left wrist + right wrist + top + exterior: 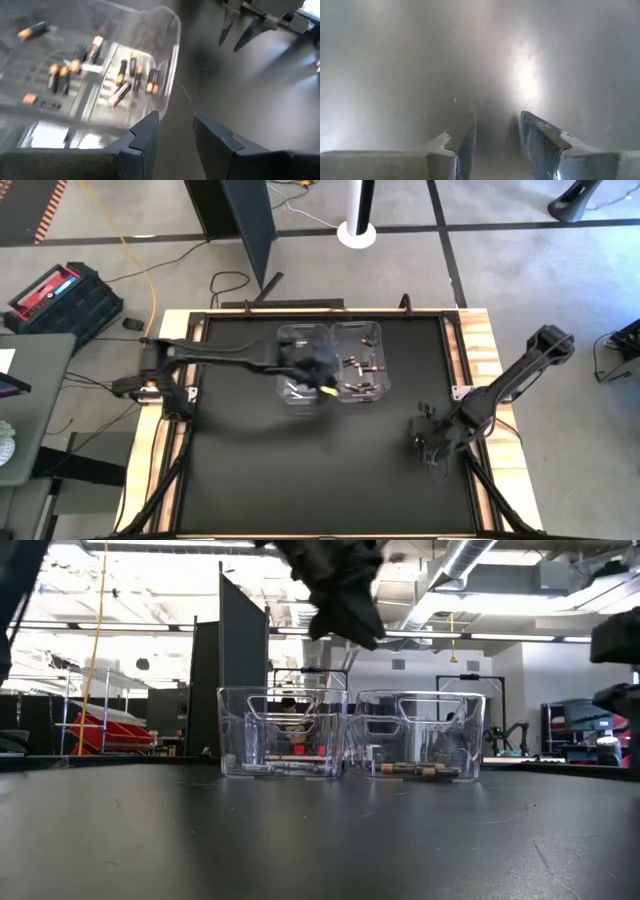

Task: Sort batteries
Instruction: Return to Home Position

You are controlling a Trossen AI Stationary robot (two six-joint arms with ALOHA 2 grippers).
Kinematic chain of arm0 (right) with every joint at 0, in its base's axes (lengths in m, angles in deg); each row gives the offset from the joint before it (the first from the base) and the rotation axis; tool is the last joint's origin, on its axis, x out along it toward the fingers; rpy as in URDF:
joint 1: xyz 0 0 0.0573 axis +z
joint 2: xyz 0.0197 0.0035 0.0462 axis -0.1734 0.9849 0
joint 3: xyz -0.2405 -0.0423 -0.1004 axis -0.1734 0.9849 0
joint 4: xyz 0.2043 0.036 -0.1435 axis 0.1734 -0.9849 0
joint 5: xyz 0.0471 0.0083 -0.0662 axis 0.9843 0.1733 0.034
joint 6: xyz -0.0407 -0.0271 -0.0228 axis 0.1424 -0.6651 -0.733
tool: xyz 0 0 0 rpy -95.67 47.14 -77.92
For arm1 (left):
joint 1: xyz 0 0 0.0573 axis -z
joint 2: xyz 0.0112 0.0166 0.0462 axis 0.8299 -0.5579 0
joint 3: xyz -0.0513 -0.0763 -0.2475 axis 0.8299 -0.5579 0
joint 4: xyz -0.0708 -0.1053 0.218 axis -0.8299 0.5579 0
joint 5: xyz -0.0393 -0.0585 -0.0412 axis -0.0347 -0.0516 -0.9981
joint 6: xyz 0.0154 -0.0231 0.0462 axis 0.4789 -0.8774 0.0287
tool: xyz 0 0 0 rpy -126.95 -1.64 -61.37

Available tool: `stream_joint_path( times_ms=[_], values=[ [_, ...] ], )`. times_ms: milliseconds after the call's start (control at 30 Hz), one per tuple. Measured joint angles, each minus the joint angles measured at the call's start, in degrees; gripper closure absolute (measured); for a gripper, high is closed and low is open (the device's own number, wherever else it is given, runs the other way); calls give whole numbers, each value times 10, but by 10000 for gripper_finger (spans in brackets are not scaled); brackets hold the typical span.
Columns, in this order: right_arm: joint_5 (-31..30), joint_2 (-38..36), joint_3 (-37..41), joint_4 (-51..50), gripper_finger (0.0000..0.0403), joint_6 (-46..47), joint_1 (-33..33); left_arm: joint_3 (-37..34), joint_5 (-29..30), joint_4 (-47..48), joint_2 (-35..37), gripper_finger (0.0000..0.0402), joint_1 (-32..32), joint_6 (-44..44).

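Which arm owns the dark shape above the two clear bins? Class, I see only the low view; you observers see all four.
Observer: The left arm's. From overhead, the left tool hangs over the clear bins, near where they meet.
Operator: Is it carrying anything?
Observer: No. Its wrist view shows it open, with nothing between the fingers.
Operator: Where is the right tool?
Observer: The right tool is over bare table, to the right of the bins and well apart from them, open and empty.
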Motion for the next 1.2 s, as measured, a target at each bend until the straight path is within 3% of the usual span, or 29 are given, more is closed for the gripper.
stream_joint_path(
  times_ms=[233, 400, 600, 800, 1200],
  values=[
    [0, -131, 44, 51, 230, -154, -75, -290, 17, -196, 217, 283, 19, -40],
    [5, -225, 67, 101, 230, -257, -166, -424, 30, -236, 357, 283, 62, 3],
    [108, -306, 88, 130, 230, -344, -307, -519, 97, -285, 456, 283, 104, 12],
    [216, -376, 134, 183, 230, -356, -399, -611, 140, -410, 518, 283, 112, 56],
    [226, -501, 188, 201, 230, -318, -423, -758, 147, -526, 600, 283, 112, 73]
  ],
)
